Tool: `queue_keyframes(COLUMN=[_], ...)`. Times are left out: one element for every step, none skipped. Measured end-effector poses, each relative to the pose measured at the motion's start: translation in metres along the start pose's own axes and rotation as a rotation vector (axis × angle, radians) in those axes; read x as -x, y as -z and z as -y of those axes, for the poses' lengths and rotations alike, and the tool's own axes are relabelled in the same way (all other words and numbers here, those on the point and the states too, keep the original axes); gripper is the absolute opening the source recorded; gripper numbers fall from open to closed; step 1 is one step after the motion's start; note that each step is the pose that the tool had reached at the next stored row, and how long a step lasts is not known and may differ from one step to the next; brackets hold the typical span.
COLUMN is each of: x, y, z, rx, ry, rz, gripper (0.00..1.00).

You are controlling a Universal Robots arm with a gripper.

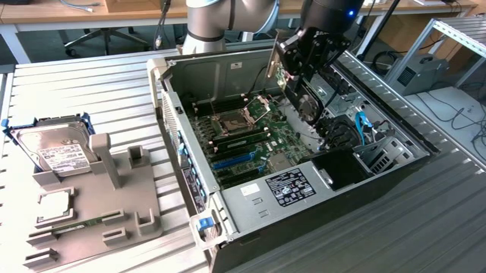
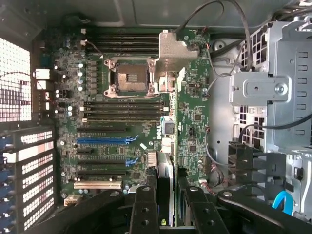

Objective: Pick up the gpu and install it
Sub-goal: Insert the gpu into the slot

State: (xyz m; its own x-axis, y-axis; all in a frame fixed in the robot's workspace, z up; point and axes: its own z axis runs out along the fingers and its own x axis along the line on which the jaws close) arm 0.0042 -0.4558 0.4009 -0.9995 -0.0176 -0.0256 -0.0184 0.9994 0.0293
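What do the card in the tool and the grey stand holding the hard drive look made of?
Green graphics card with black fan cooler: green circuit-board laminate, matte black cooler probably plastic, pale silver bracket looks like bare metal. Grey slotted stand: even matte grey, blocky shapes, likely plastic; can't be sure.

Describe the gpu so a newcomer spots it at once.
Find the open computer case in the middle of the exterior view. Over its motherboard, the gripper holds the gpu on edge: the only card with a round fan and a silver end bracket.
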Motion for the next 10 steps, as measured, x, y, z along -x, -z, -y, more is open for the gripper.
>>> queue_keyframes(x=[0.0,0.0,0.0,0.0,0.0,0.0,0.0,0.0,0.0,0.0], y=[0.0,0.0,0.0,0.0,0.0,0.0,0.0,0.0,0.0,0.0], z=[0.0,0.0,0.0,0.0,0.0,0.0,0.0,0.0,0.0,0.0], rx=[0.0002,0.0004,0.0005,0.0008,0.0009,0.0011,0.0012,0.0013,0.0013,0.0014], ry=[0.007,0.016,0.022,0.03,0.037,0.042,0.048,0.053,0.06,0.065], rz=[-0.0002,-0.0005,-0.0006,-0.0009,-0.0011,-0.0012,-0.0014,-0.0015,-0.0018,-0.0019], gripper=[0.26,0.26,0.26,0.26,0.26,0.26,0.26,0.26,0.26,0.26])
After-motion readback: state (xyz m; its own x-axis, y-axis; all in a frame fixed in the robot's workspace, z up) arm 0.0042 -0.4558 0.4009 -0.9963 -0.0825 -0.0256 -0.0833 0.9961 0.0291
